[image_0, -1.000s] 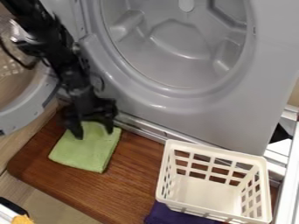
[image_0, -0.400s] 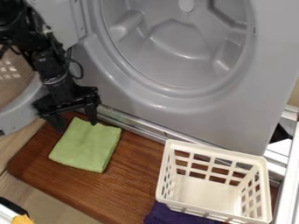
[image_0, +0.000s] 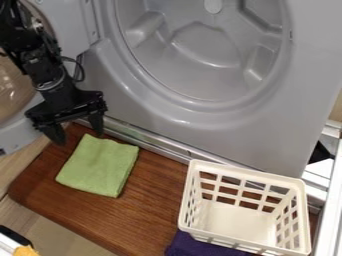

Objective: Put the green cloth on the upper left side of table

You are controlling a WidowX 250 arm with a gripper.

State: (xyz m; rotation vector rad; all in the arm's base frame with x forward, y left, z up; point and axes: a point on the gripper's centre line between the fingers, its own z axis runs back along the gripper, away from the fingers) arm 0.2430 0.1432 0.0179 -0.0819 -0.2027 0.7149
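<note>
The black gripper [image_0: 77,135] hangs over the upper left corner of the wooden table [image_0: 157,200], its two fingers spread wide with nothing between them. Just below and to the right of it, the green cloth [image_0: 100,167] lies folded flat on the upper left part of the table. Gripper and cloth appear to be apart.
A white slotted basket [image_0: 244,207] stands on the right of the table, with a dark purple cloth [image_0: 200,246] by its lower left edge. The grey machine front [image_0: 180,120] rises behind the table, its open round door at the left.
The gripper has moved up and left, off the green cloth. The cloth stays in place, its top edge now uncovered.
</note>
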